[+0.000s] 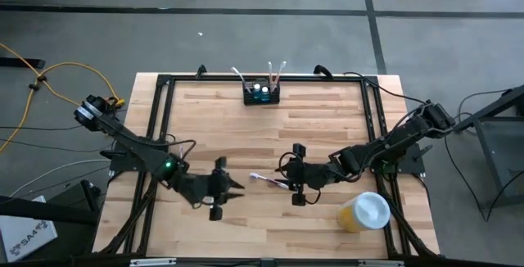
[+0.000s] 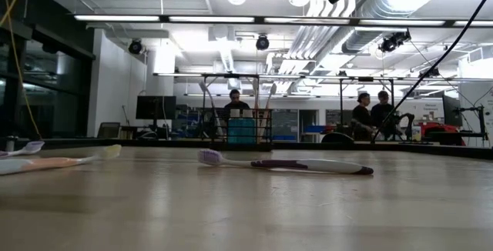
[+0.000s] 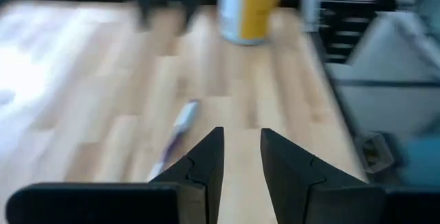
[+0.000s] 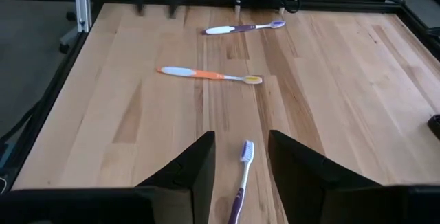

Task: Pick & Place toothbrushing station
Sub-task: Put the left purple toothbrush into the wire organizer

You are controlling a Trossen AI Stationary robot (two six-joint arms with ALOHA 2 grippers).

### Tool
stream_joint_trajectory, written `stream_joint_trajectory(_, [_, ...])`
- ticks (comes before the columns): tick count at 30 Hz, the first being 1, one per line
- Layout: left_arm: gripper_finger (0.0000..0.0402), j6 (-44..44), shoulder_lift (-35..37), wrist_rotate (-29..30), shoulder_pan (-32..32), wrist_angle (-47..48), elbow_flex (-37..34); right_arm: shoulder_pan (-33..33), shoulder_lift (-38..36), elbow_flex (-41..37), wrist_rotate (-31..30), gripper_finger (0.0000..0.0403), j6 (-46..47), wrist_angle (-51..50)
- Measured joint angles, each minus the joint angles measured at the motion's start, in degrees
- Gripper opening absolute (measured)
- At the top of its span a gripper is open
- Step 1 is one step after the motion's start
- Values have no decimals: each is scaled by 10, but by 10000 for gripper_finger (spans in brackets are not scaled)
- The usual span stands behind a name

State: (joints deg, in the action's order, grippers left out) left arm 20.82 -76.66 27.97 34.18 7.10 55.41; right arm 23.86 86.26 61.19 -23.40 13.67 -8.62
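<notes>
I see the small black rectangular caddy standing upright at the far edge of the pale wooden plank tabletop, with a few toothbrushes poking up out of its top slots. Both arms sit well nearer me than that caddy. My left gripper hovers off to the caddy's near left, and in its wrist view the two dark fingers stand apart with only a narrow gap, bare wood between them and nothing held. My right gripper is to the caddy's near right, pointing toward the left one; its fingers are spread apart, not holding anything, with the head of a purple-and-white toothbrush lying flat on the tabletop between them, untouched as far as I can tell. That toothbrush lies between the two grippers. In the right wrist view an orange-and-white toothbrush and another purple-and-white toothbrush also lie flat on the wood. A yellow cup with a white lid stands upright beyond the right arm, far from the caddy
</notes>
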Motion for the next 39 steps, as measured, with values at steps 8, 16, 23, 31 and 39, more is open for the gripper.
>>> stream_joint_trajectory(8, [90,135,33,209,71,-11,-88,0,0,0,0,128,0,-1])
stream_joint_trajectory(16, [90,367,114,233,115,139,-126,0,0,0,0,128,0,-1])
stream_joint_trajectory(23, [90,734,176,214,152,436,-126,0,0,0,0,128,0,-1])
stream_joint_trajectory(31, [90,1081,144,73,178,579,-126,0,0,0,0,128,-3,-3])
stream_joint_trajectory(39, [90,1200,108,-57,158,586,-126,0,0,0,0,128,-19,-1])
